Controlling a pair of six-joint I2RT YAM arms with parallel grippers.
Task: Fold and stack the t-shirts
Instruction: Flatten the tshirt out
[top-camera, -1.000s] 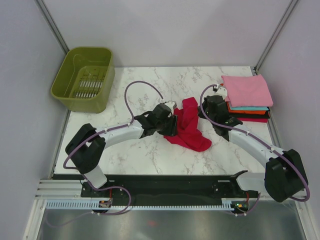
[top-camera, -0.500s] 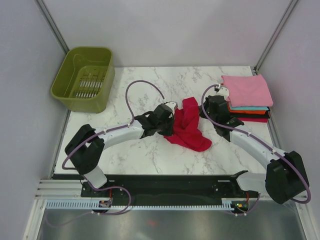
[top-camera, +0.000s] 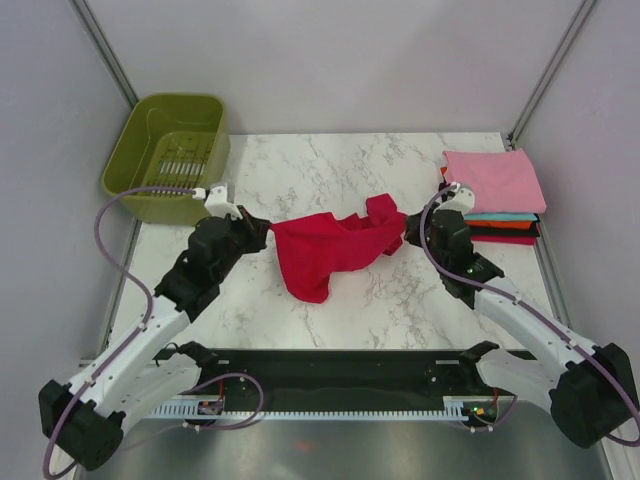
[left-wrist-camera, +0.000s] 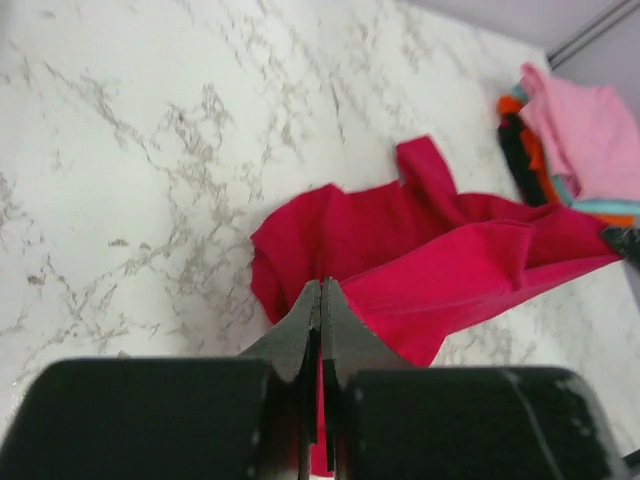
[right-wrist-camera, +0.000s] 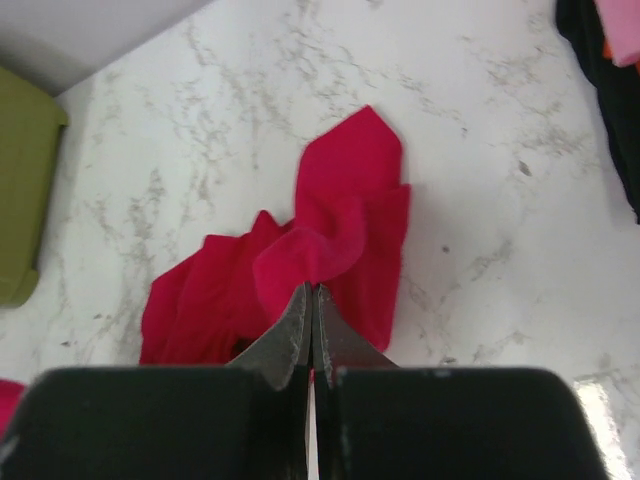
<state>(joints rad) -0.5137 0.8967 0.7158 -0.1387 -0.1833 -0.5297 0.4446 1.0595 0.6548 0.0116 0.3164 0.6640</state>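
top: high, from the near edge, looks down on whole surface (top-camera: 350, 160) | wrists: low, close, facing each other | shared: crimson t-shirt (top-camera: 325, 245)

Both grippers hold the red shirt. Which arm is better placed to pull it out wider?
Probably left. The left gripper, shut on the shirt, has bare table on its side. The right gripper, also shut on the shirt, sits close beside the stack.

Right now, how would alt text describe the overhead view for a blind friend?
A robot's left claw and right claw, both shut, stretch a crimson t-shirt between them over a marble table. Folded shirts are stacked at right; a green basket sits back left.
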